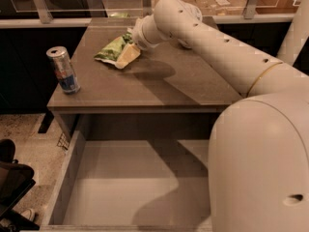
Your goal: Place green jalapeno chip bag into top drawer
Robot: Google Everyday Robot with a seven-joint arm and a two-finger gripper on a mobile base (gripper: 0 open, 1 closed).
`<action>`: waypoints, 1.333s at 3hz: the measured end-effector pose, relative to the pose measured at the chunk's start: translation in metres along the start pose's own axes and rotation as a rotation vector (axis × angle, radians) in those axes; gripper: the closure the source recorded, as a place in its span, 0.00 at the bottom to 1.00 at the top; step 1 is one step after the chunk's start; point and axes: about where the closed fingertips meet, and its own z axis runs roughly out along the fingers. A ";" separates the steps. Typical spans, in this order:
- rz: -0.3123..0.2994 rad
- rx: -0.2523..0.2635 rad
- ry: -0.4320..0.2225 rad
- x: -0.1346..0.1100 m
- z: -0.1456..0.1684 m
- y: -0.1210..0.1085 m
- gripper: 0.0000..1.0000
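The gripper sat at the back left of the table, at the end of the white arm that reached in from the right and crossed above the tabletop. It was pressed up against the right rear end of the bag, and the rounded wrist covered most of it, so whether it was wide, narrow or clamped on the bag could not be told; it met the bag's upper edge, but a real grasp could not be confirmed. The bag lay on the tabletop, left of centre and toward the back, crumpled and fairly flat. Its long axis ran on a diagonal, from the front left up to the rear right, with the rear right end pointing into the gripper and the front left end pointing toward the can. The bag's upper part was green, and a pale yellowish gripper finger showed at its lower right side, nearest the arm. The can stood upright near the table's left edge, well apart from the bag and closer to the front. A dark shadow of the arm fell on the tabletop just right of the bag. Below the table's front edge the drawer was pulled out toward the camera, its flat bottom and thin left wall in view, its right side hidden behind the robot's large white body.
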 end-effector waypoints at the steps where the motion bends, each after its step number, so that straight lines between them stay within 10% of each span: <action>1: 0.044 -0.035 0.031 0.013 0.017 0.004 0.00; 4: 0.064 -0.053 0.039 0.015 0.025 0.005 0.64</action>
